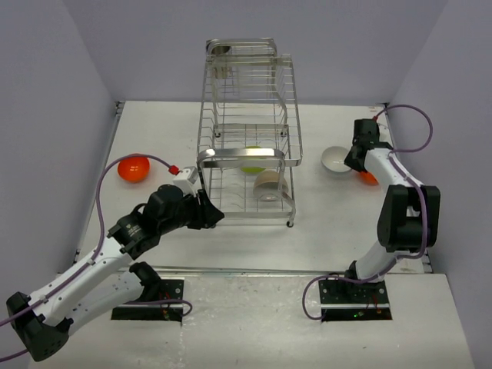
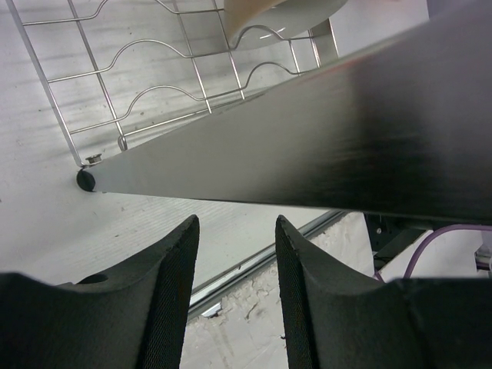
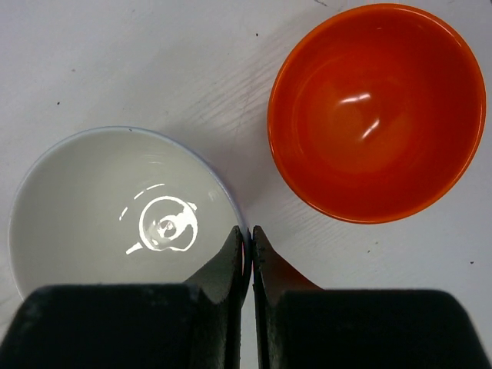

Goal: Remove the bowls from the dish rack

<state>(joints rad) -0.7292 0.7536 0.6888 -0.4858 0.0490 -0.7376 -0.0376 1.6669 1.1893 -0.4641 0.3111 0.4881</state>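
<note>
On white table — pinching white bowl rim with right gripper, just beside orange bowl; hovering left gripper, jaws apart, by dish rack holding beige bowl and green bowl.

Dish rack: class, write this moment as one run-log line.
left claw open at dish rack | right claw shut on white bowl | left orange bowl, right orange bowl out | beige bowl, green bowl racked

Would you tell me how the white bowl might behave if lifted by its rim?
The white bowl shows a sharp glare, so it is probably slick. The right gripper pinches only its thin rim, so it may tilt when lifted. It looks rigid, perhaps breakable.
</note>
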